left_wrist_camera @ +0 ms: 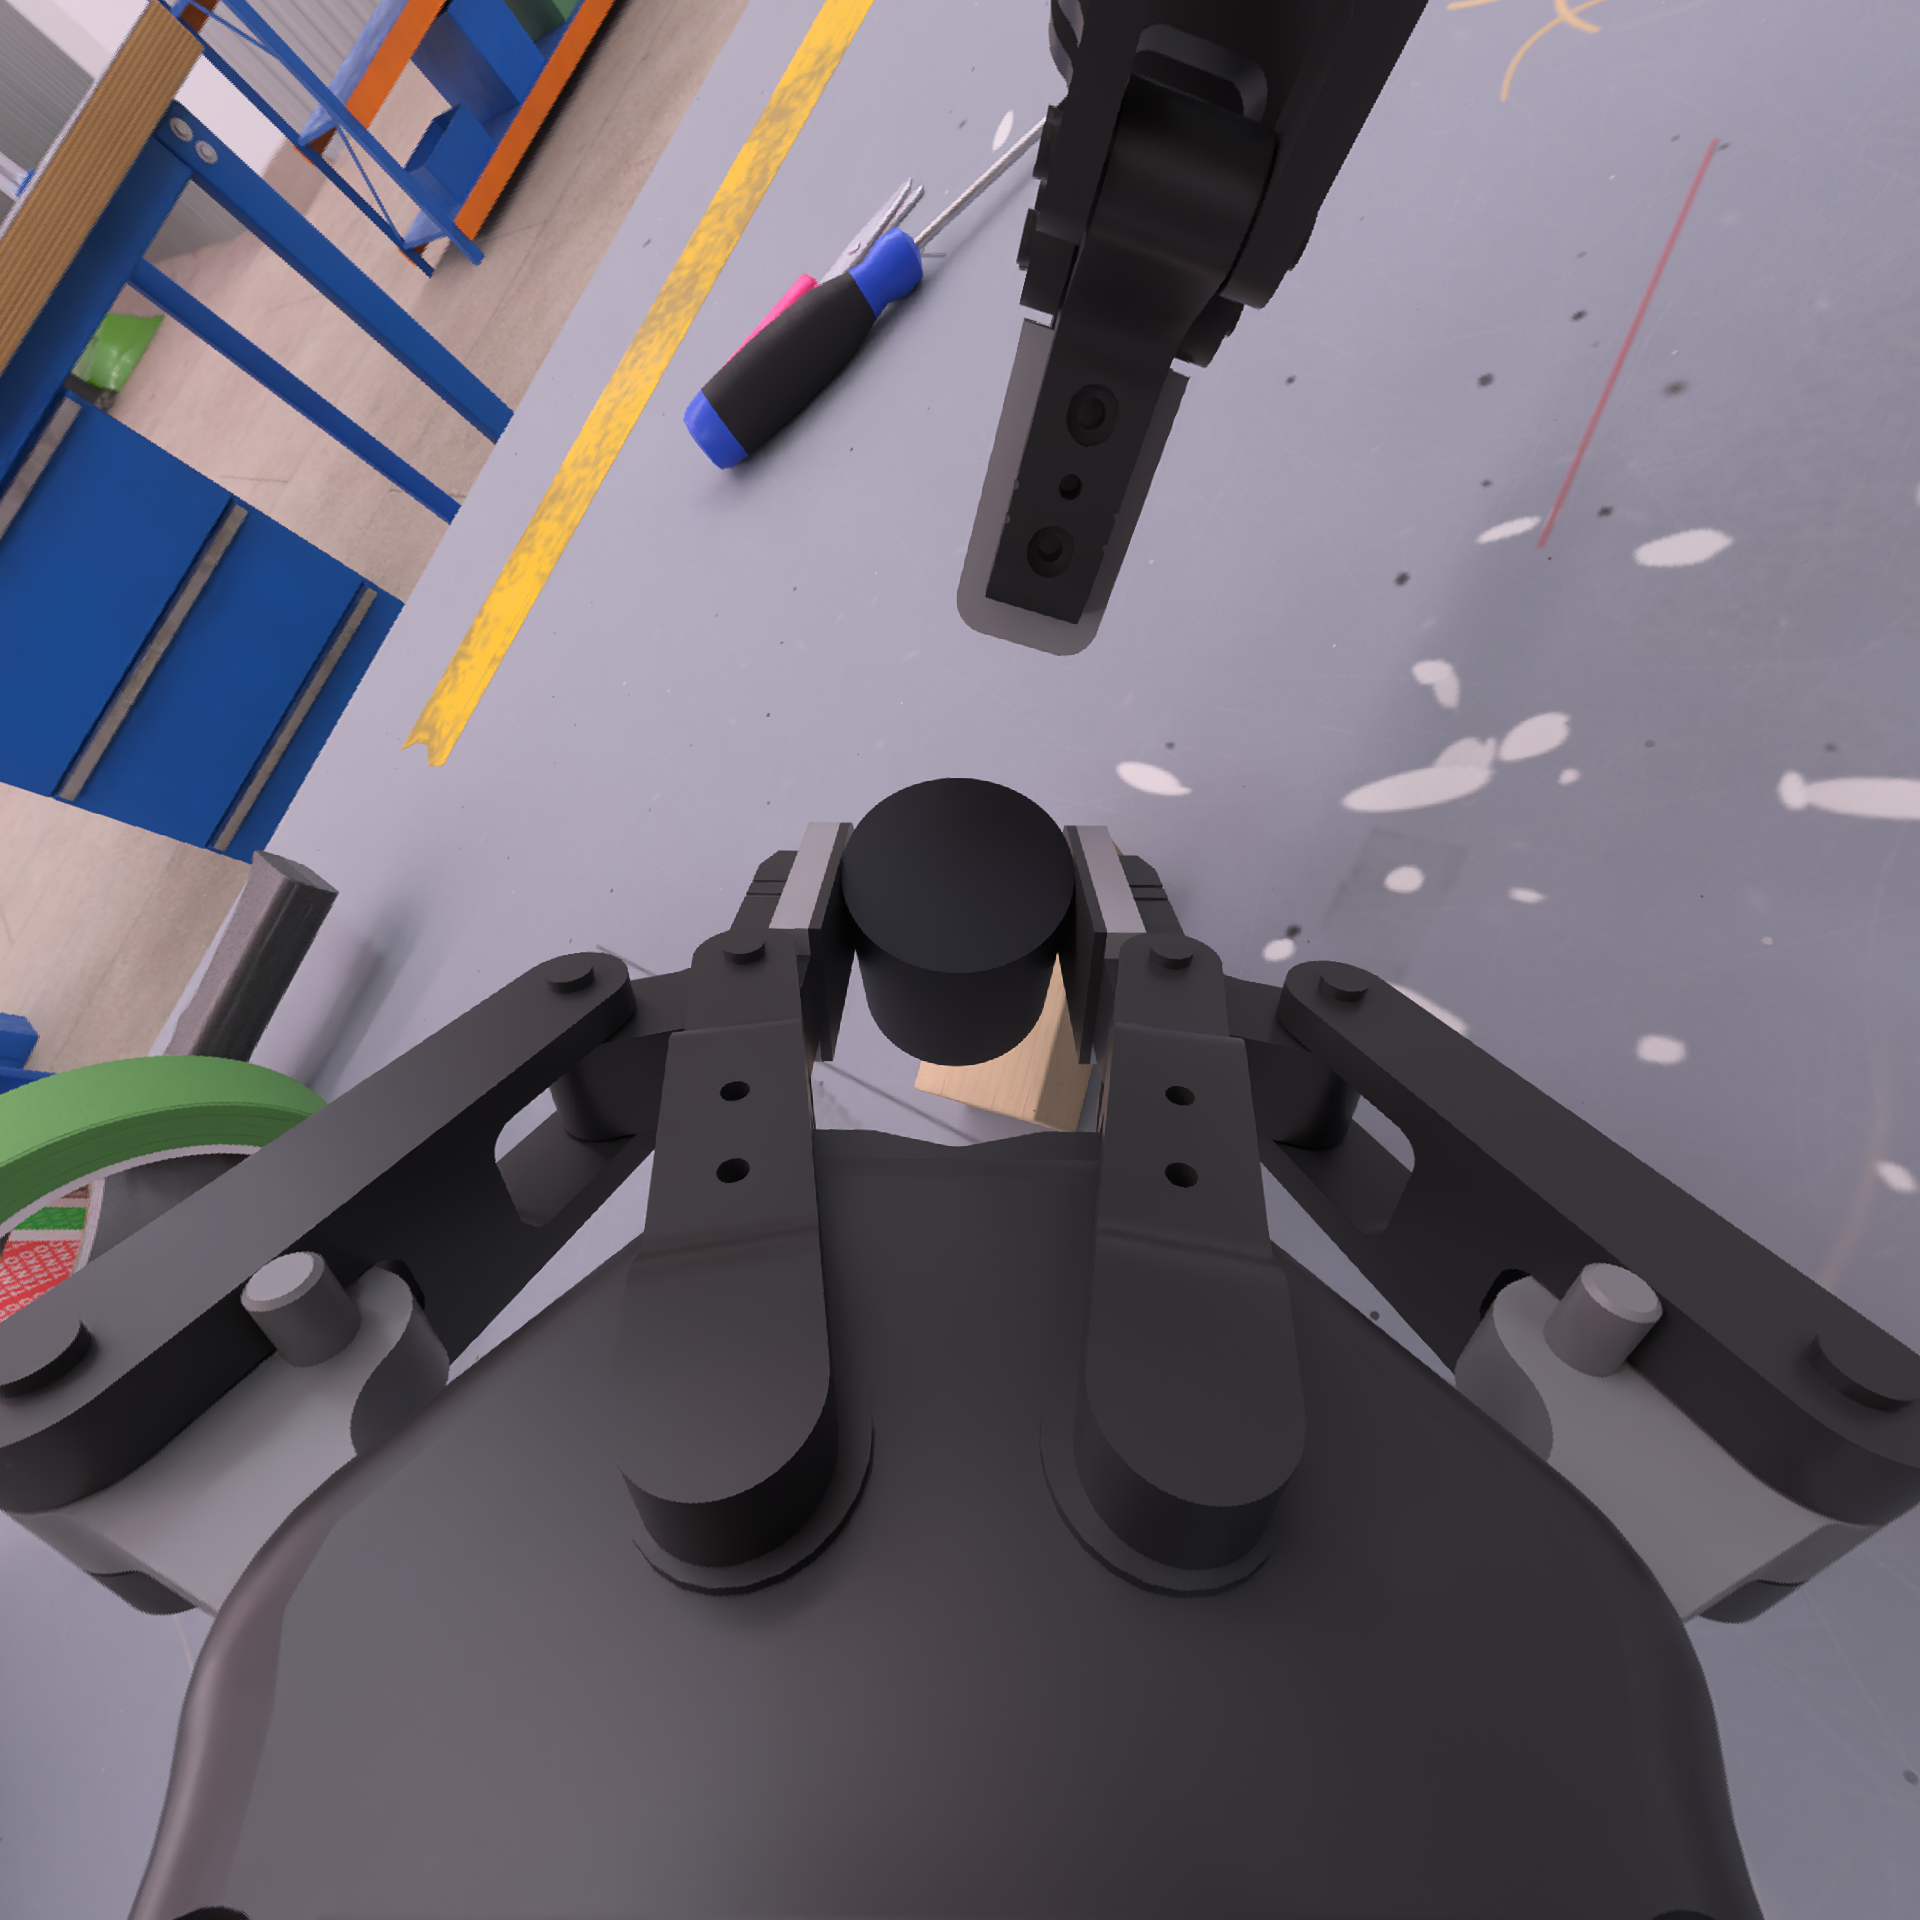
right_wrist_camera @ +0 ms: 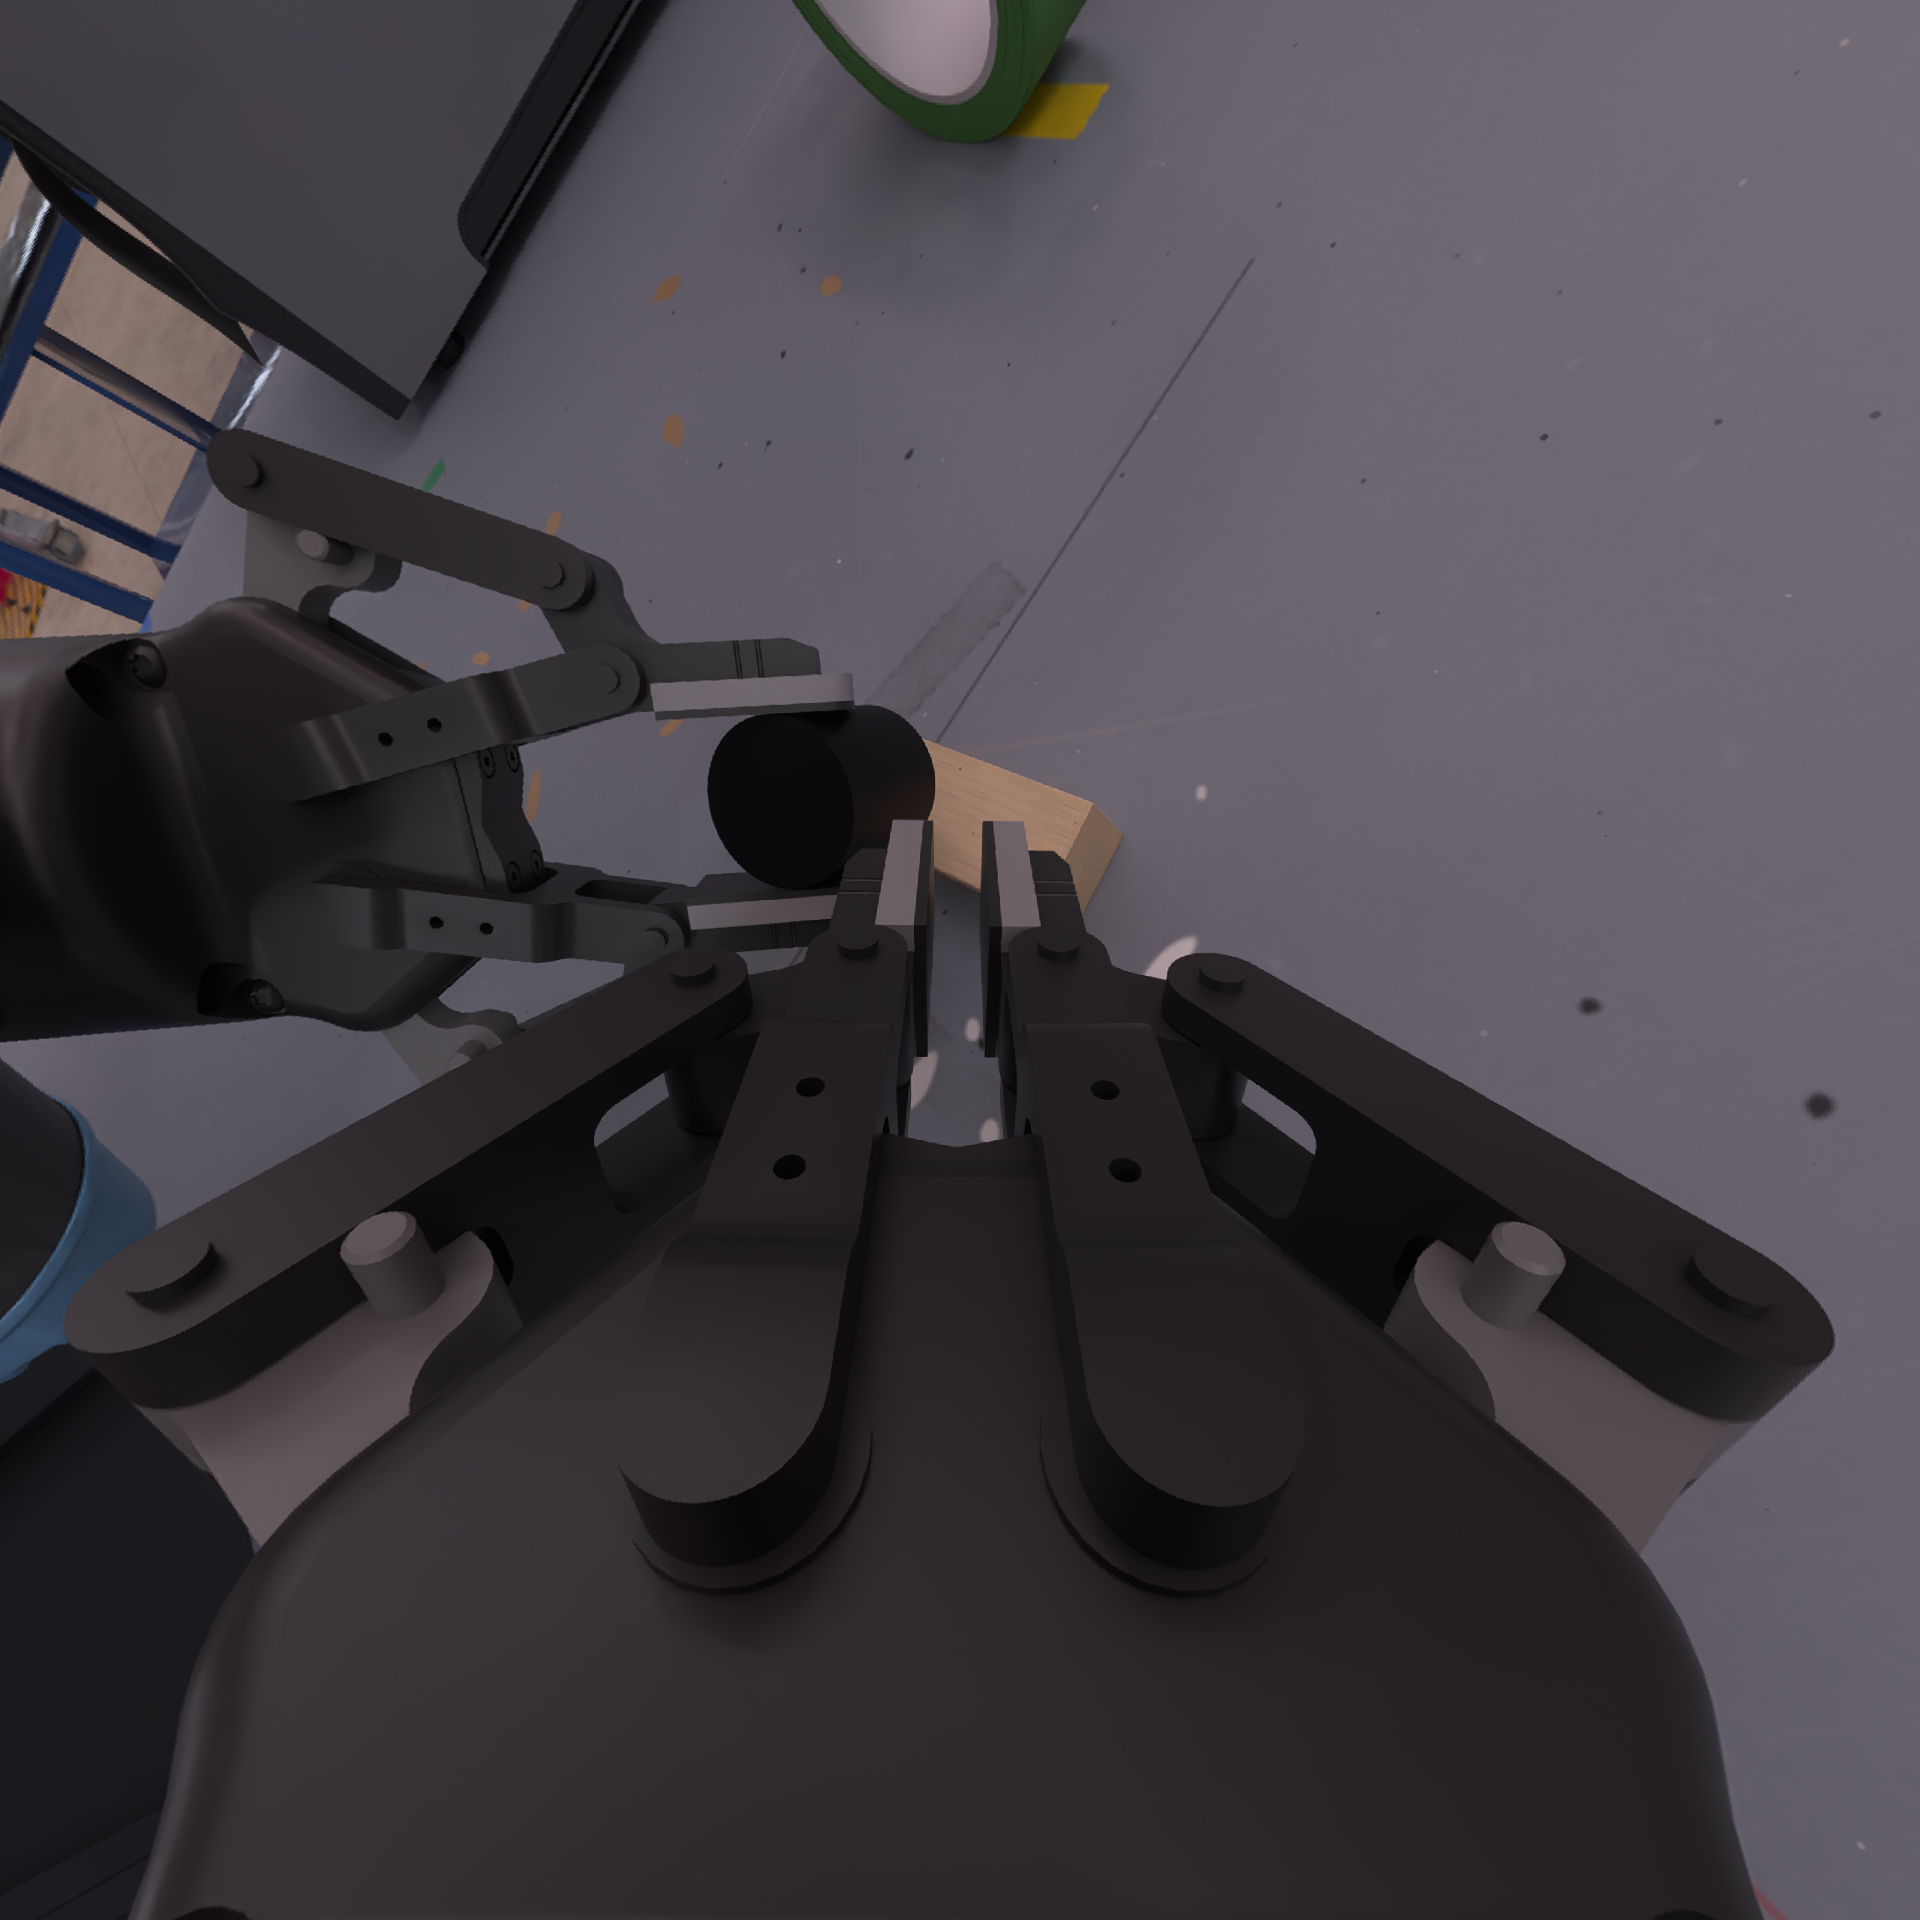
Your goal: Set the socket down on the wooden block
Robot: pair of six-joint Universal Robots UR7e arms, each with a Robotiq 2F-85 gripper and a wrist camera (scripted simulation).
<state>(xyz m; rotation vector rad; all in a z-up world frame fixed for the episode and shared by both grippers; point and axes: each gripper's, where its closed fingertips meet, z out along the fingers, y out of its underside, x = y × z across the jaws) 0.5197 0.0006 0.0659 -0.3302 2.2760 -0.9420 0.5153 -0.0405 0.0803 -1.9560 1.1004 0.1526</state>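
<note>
My left gripper [left_wrist_camera: 956,883] is shut on the socket [left_wrist_camera: 951,935], a short black cylinder held between both pads. The light wooden block [left_wrist_camera: 1039,1081] lies on the grey table just beneath and behind the socket. I cannot tell if they touch. In the right wrist view the left gripper [right_wrist_camera: 826,800] comes in from the left, holding the socket [right_wrist_camera: 790,800] over the near end of the wooden block [right_wrist_camera: 1039,821]. My right gripper [right_wrist_camera: 954,873] is empty, its pads drawn close with only a narrow gap, right beside the block. It also shows edge-on in the left wrist view [left_wrist_camera: 1044,571].
A screwdriver with a black and blue handle [left_wrist_camera: 800,343] and pink-handled pliers [left_wrist_camera: 873,223] lie beyond, near a yellow tape stripe [left_wrist_camera: 644,364]. A green tape roll [left_wrist_camera: 135,1122] [right_wrist_camera: 940,62] and a dark bar [left_wrist_camera: 260,966] sit near the table's edge. A flat black case [right_wrist_camera: 312,187] lies farther off.
</note>
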